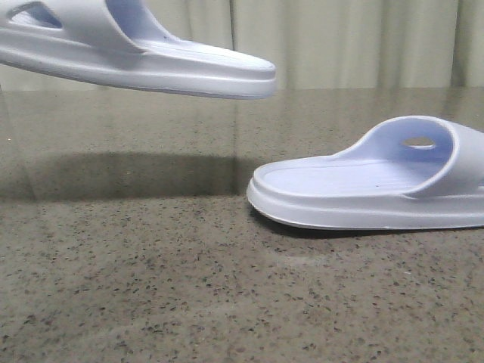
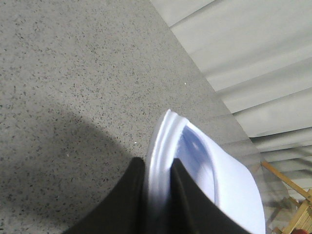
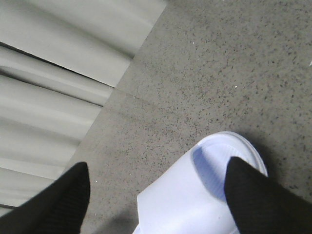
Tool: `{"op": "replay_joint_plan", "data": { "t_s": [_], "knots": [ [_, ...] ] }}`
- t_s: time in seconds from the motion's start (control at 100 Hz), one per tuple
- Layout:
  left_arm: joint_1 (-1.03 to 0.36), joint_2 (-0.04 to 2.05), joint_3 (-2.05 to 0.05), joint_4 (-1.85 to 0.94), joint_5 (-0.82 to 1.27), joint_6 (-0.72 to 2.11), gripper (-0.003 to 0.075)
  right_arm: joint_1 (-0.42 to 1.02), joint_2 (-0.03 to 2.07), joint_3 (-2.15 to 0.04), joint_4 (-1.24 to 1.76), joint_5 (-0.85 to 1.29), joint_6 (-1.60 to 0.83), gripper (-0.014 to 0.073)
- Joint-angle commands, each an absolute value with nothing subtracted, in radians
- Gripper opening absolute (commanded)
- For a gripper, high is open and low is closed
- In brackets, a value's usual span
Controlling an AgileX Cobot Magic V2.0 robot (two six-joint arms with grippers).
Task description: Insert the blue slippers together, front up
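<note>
Looking first at the left end effector, we see its two black fingers pinched tight on the side rim of one blue slipper, the sole edge squeezed between them. In the front view this lifted slipper hangs in the air at upper left, clear of the table, its heel end reaching toward the middle and tilted a little downward. A broad dark shadow lies on the table beneath it.

Turning to the right end effector, we find its fingers spread wide apart, gripping nothing. One black finger sits over the footbed of the second slipper, near its rounded rim; we cannot tell whether it touches. The other finger stands off to the side above bare table.

In the front view the second slipper rests flat on its sole on the table at the right, strap to the right with a small oval cut-out showing through it, ribbed footbed facing up, heel end pointing left. The two slippers are apart, the raised one higher and to the left, their heel ends aimed toward each other.

Around them we see speckled grey-brown stone, and behind the table's far edge a pale pleated curtain. A wooden frame shows at the edge of the left wrist view.
</note>
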State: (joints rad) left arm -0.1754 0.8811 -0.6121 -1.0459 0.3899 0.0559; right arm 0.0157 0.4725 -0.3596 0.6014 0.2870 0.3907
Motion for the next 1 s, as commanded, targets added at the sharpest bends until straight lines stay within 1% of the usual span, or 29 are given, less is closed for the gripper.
{"op": "replay_joint_plan", "data": {
  "t_s": [0.0,0.34,0.56,0.99],
  "knots": [
    [-0.182,0.868,-0.64,-1.085,0.366,0.054,0.0031,0.016,0.517,-0.386,0.643,0.193,0.388,0.0494],
    [-0.182,0.868,-0.64,-1.085,0.366,0.054,0.0031,0.016,0.709,-0.386,0.705,0.185,0.388,0.0493],
    [-0.182,0.868,-0.64,-1.085,0.366,0.054,0.0031,0.016,0.778,-0.388,0.705,0.172,0.388,0.0409],
    [-0.182,0.868,-0.64,-1.085,0.363,0.054,0.0031,0.016,0.85,-0.388,0.705,0.126,0.386,0.0408]
  ]
}}
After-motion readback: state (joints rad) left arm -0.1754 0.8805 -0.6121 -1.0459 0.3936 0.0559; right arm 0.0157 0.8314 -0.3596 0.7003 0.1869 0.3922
